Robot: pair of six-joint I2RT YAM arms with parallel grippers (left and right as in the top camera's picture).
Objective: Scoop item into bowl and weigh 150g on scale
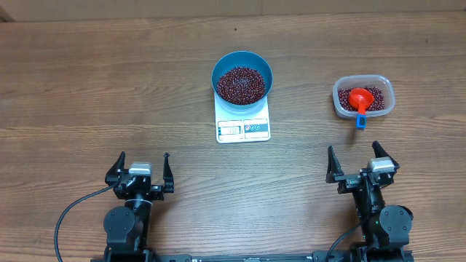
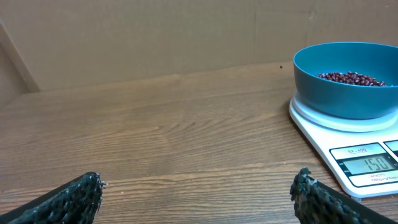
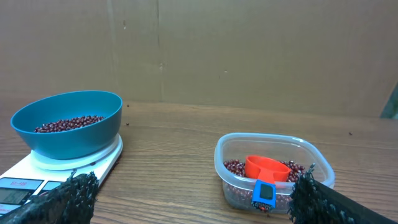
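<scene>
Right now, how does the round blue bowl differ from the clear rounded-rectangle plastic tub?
The round blue bowl is opaque and sits on the flat white scale; the clear rounded-rectangle plastic tub rests directly on the wooden table. The tub holds an orange scoop; the bowl holds none. Both contain dark red-brown beans.

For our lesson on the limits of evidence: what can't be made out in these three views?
- Overhead: digits on the scale are too small to read.
- Left wrist: the bowl is cut off by the right edge; its wall hides how deep the beans lie.
- Right wrist: the tub has its near corner hidden behind the right pincer.
</scene>
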